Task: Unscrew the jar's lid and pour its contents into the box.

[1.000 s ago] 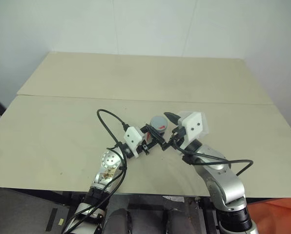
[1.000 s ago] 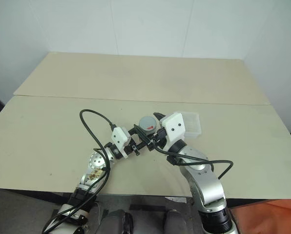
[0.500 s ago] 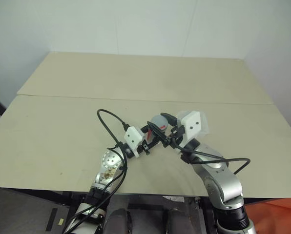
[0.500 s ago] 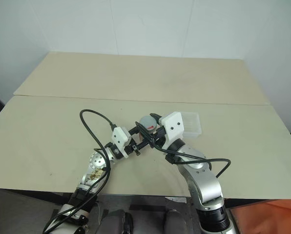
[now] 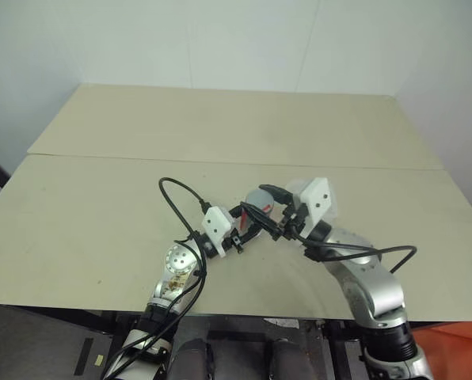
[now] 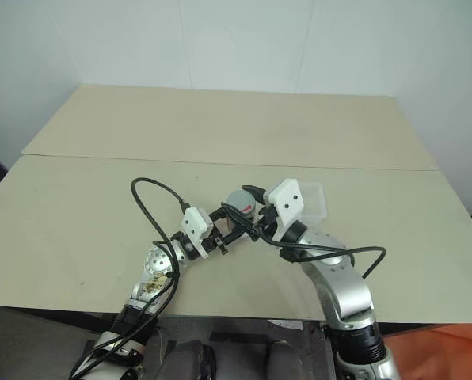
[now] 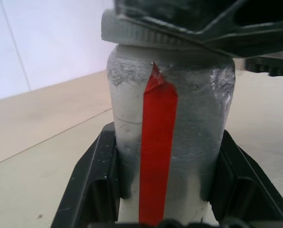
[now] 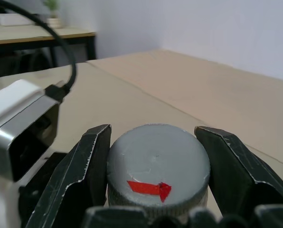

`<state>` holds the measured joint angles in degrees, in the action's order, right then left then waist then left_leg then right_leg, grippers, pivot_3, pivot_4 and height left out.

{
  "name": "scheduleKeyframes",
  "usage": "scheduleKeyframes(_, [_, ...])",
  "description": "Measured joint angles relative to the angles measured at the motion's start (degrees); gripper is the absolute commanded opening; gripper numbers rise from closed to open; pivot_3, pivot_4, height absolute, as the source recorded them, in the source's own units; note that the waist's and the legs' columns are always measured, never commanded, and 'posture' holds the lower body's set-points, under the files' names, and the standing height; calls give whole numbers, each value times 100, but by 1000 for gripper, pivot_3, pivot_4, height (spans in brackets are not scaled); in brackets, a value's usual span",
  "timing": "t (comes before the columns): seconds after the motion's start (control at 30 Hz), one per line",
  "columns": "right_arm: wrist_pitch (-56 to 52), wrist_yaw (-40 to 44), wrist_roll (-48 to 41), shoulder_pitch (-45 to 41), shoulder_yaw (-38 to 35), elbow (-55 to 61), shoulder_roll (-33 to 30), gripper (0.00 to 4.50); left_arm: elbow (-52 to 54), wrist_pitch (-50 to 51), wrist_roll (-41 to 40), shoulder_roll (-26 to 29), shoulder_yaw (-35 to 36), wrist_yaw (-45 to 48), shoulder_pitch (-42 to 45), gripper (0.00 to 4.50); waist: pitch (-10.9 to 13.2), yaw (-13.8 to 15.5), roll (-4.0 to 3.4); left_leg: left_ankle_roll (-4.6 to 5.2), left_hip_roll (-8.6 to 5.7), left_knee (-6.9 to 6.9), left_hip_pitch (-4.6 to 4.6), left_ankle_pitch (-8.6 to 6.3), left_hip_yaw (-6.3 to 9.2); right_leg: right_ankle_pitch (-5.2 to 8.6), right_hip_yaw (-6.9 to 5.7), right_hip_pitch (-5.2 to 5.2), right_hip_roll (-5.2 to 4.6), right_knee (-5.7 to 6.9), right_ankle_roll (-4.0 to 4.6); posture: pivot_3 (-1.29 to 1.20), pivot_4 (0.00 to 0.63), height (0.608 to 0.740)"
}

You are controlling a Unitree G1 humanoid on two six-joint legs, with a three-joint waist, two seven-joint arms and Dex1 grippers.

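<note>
A silvery-grey jar [image 7: 170, 142] with a red strip on its side is held upright above the table, and my left gripper [image 5: 250, 214] is shut on its body. On top sits the ribbed grey lid [image 8: 158, 164] with a red arrow mark. From the right, my right gripper [image 8: 153, 137] is shut on the lid, one black finger [image 8: 84, 161] pressing each side of the rim. The contents are hidden inside the closed jar. The clear box [image 6: 319, 199] lies on the table just behind my right wrist, partly covered by its white housing.
The beige table [image 5: 101, 190] stretches far to the left and back, with a seam [image 5: 141, 160] across it. A black cable [image 5: 177, 194] loops up from my left wrist. Another cable [image 5: 390, 255] hangs off my right forearm near the table's front edge.
My right gripper has shut on the lid, having stood open around it a second ago. The right wrist has turned and its forearm has swung outward to the right. The left gripper and jar have stayed put.
</note>
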<state>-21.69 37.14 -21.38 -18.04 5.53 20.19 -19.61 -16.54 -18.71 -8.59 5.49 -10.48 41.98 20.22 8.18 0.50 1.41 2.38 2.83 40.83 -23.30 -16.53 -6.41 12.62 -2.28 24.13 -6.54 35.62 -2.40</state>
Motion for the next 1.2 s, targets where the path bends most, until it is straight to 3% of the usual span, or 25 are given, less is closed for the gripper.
scheduleKeyframes(0.23, [174, 2387, -675, -1126, -136, -1400, -712, 2780, 236, 134, -408, 9, -37, 454, -74, 1979, 0, -13, 0, 2, 1, -1, 3, -1, 0, 0, 0, -1, 1, 2, 0, 0, 150, 740])
scheduleKeyframes(0.4, [761, 4215, -741, -1998, -68, -2830, -736, 2780, 461, 254, -545, 18, -89, 657, -115, 1979, 0, -9, 0, 1, 1, 2, 4, 0, -6, 0, 1, -2, 1, 3, 0, 0, 150, 740])
scheduleKeyframes(0.5, [1011, 4910, -708, -2526, 58, -3637, -651, 2780, 503, 263, -597, 30, -73, 662, -133, 1979, 1, -14, -2, -4, 2, 0, 4, 3, -7, 0, 1, 1, 1, 13, 0, 0, 150, 740])
scheduleKeyframes(0.8, [1908, 5195, -1310, -3721, 1579, -5235, -1006, 2780, 520, 410, -602, 150, -4, 604, -196, 1979, 2, -15, -3, -18, 3, 2, 1, 11, -10, -1, -2, 1, 0, 18, 0, 0, 150, 740])
scheduleKeyframes(0.97, [2211, 5254, -1390, -3937, 1907, -5699, -1018, 2780, 506, 498, -500, 157, 0, 507, -216, 1979, 2, -18, -3, -26, 4, 2, 0, 16, -10, -1, -2, 2, 0, 19, 1, 0, 150, 740])
scheduleKeyframes(1.13, [2350, 5257, -1495, -3971, 1906, -5852, -1037, 4303, 533, 489, -498, 79, -51, 473, -216, 1979, 2, -4, -3, -30, 4, 2, -2, 18, -10, -1, -2, 2, -2, 19, 1, 0, 150, 740])
scheduleKeyframes(1.2, [2333, 5257, -1624, -3937, 1802, -5827, -1062, 4455, 567, 486, -506, 42, -69, 476, -208, 1979, 2, -2, -3, -34, 5, 2, -2, 21, -9, -1, -1, 3, -2, 19, 1, 0, 150, 740])
